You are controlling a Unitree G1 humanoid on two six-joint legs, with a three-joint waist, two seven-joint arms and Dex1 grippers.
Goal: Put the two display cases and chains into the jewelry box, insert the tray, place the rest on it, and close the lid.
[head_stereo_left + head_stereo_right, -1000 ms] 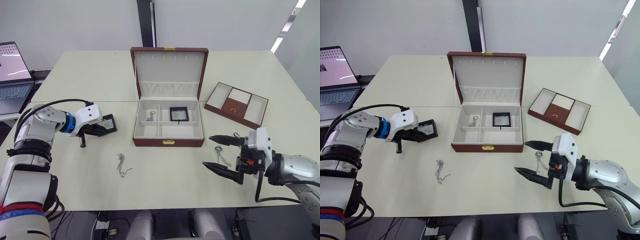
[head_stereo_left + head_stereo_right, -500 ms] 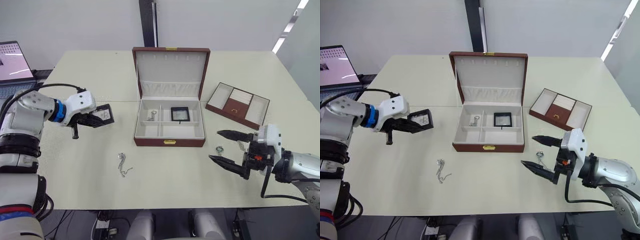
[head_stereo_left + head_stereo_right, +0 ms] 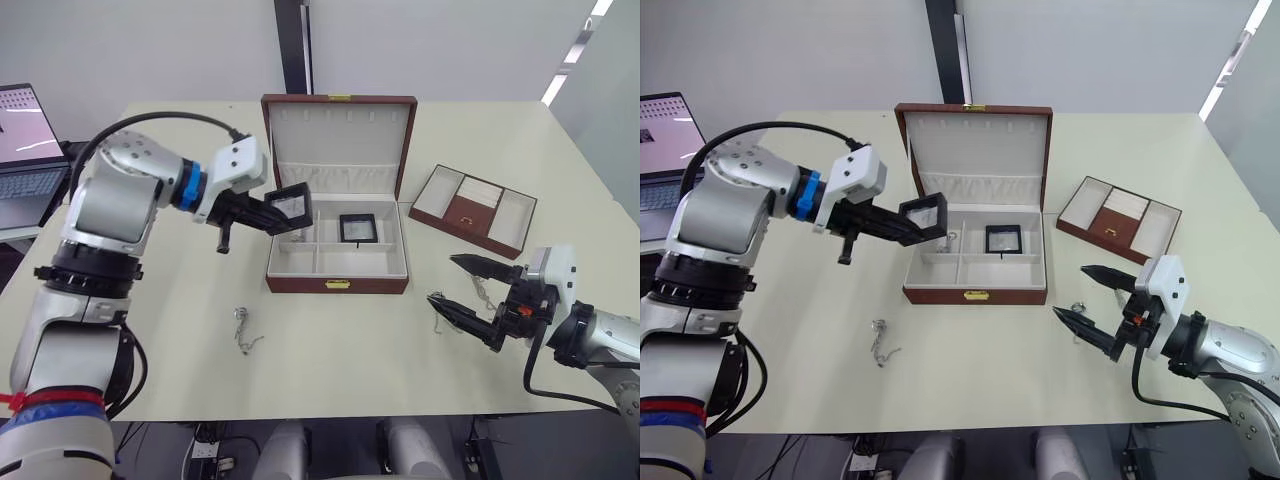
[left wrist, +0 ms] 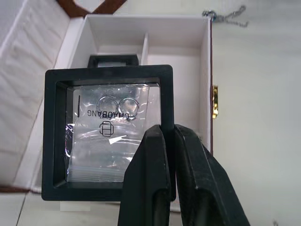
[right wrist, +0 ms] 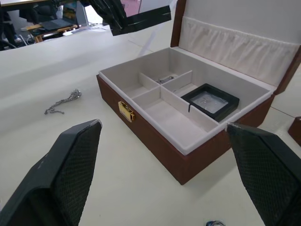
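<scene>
Left pincer [image 3: 262, 212], centre frame, clamping display case [image 3: 290, 205] flat above jewelry box [image 3: 338, 250] for lowering in; right pincer [image 3: 468, 296], lower right, spread wide, hovering well above the table.

From above I see the jewelry box [image 3: 338, 250] open, its lid [image 3: 338, 140] upright along the back edge, so entry is from above or the front. My left tool [image 3: 268, 212], clamped on a display case [image 3: 290, 204], hangs over the box's left rear corner. A second display case [image 3: 358, 227] fills the rear right compartment and a chain [image 3: 300, 233] lies rear left; both front compartments are free. The desk [image 3: 340, 350] in front is open apart from a chain [image 3: 244, 331] at left and my spread right tool [image 3: 474, 300] at right. The tray [image 3: 474, 209] sits right of the box.
</scene>
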